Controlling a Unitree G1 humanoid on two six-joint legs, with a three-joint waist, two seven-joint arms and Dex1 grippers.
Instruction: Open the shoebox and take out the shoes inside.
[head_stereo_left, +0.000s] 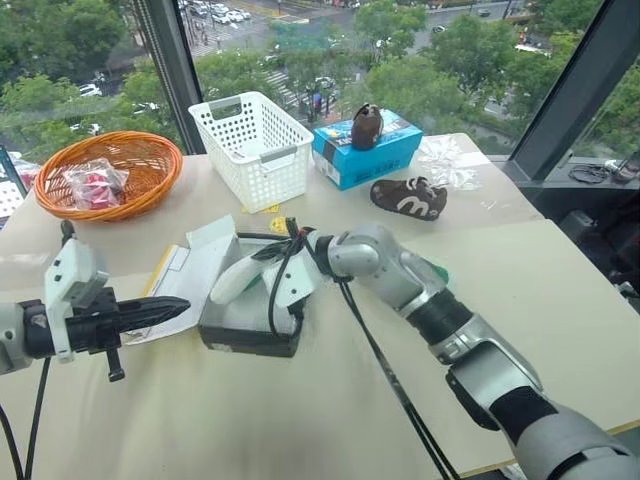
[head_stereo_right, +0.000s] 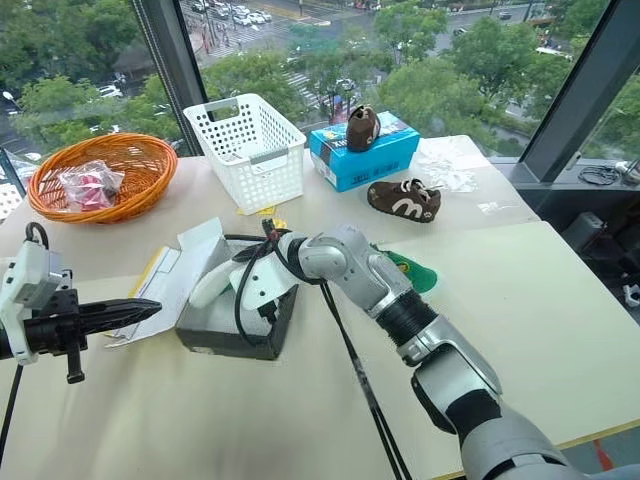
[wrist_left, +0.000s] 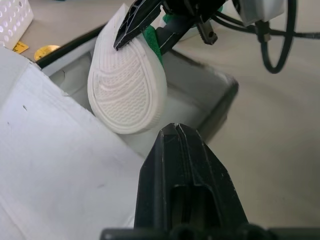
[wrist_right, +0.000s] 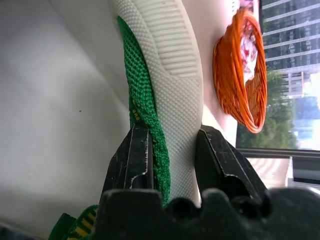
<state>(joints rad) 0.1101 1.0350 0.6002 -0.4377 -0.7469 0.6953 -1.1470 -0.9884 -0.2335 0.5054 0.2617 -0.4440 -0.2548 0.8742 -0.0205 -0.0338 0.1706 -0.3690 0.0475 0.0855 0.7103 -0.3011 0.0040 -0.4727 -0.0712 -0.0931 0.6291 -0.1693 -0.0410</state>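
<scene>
The shoebox (head_stereo_left: 247, 343) stands open in the middle of the table, with a black base and a white inside. Its lid (head_stereo_left: 203, 262) lies flipped back on the left, white side up. My right gripper (wrist_right: 172, 152) is shut on a small shoe (head_stereo_left: 236, 278) with a white sole and green fabric, holding it tilted just above the box. A second green shoe (head_stereo_right: 416, 272) lies on the table behind my right forearm. My left gripper (head_stereo_left: 172, 308) hovers shut and empty at the left of the box, pointing toward it.
At the back stand an orange wicker basket (head_stereo_left: 105, 175) with a packet in it, a white plastic basket (head_stereo_left: 250, 148) and a blue box (head_stereo_left: 365, 150) with a dark brown shoe on top. Another brown shoe (head_stereo_left: 408, 197) lies nearby. A black cable hangs from my right wrist.
</scene>
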